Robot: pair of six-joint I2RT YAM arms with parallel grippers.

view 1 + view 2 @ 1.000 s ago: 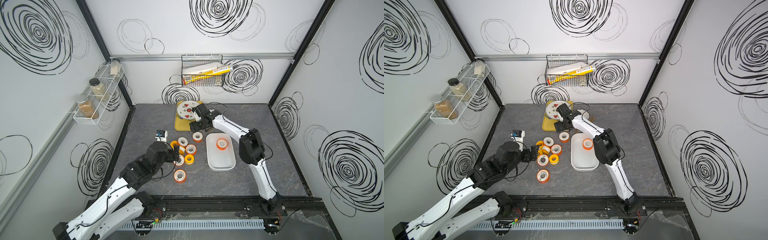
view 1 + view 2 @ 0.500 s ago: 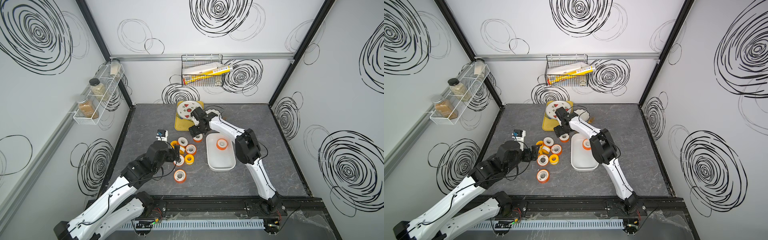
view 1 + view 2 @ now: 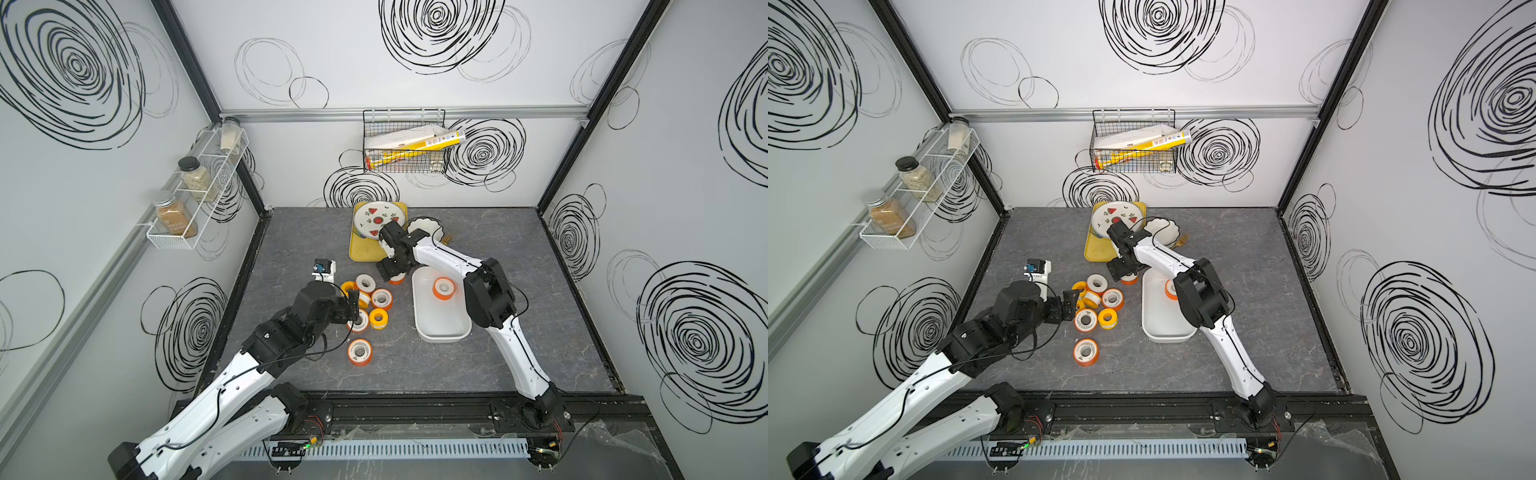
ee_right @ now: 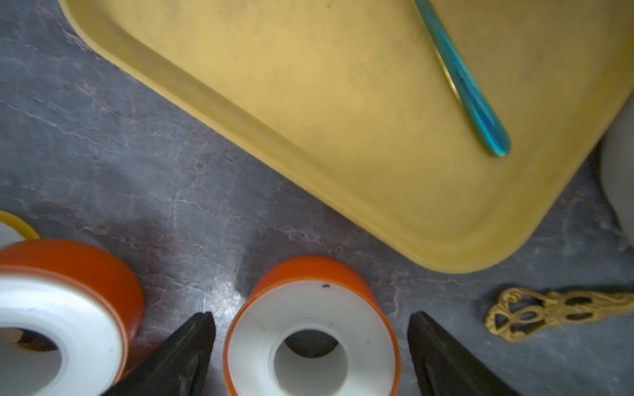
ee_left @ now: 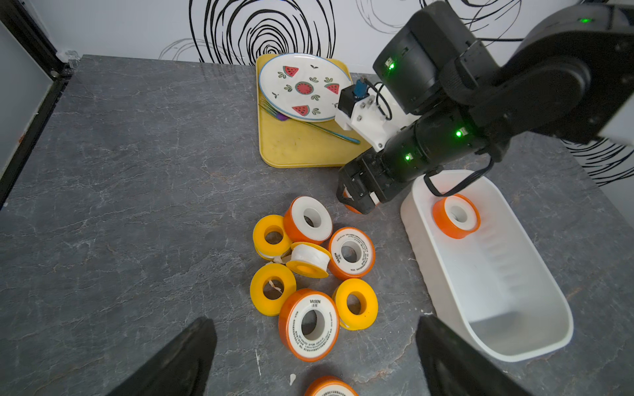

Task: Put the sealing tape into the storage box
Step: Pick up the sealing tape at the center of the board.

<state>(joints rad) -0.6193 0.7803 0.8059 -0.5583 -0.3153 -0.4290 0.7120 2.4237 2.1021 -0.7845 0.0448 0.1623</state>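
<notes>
— What is the left arm [image 3: 249, 374] doing?
— It is stretching in low from the front left corner, elbow bent. The left gripper [image 5: 315, 320] is hanging over the near side of the pile of sealing tape [image 3: 370, 299], jaws spread wide and gripping nothing. A lone spool [image 3: 359, 351] is lying apart from the pile, nearer the front rail [image 3: 415, 409].
— And further right?
— The right arm [image 3: 444, 255] is reaching back from the rail, its elbow riding above the storage box [image 3: 440, 320], its wrist pointing downward. The right gripper [image 3: 391, 274] is standing over an orange spool [image 4: 308, 298] that is lying flat on the table [image 3: 415, 365] between the pile and the box's far end. Those jaws are spread too, one finger on each side of the spool, a sliver of table showing at both.
— Is anything crowding it?
— A neighbouring spool [image 4: 51, 308] is sitting just beside one finger. The yellow tray [image 4: 343, 137], carrying a teal-handled fork [image 4: 470, 85], is lying close behind, and an ornate gold handle [image 4: 549, 308] is resting near the other finger.
— Is any tape in the box?
— One boxed spool [image 3: 1169, 290] is lying at its far end, the arm covering part of it in a top view.
</notes>
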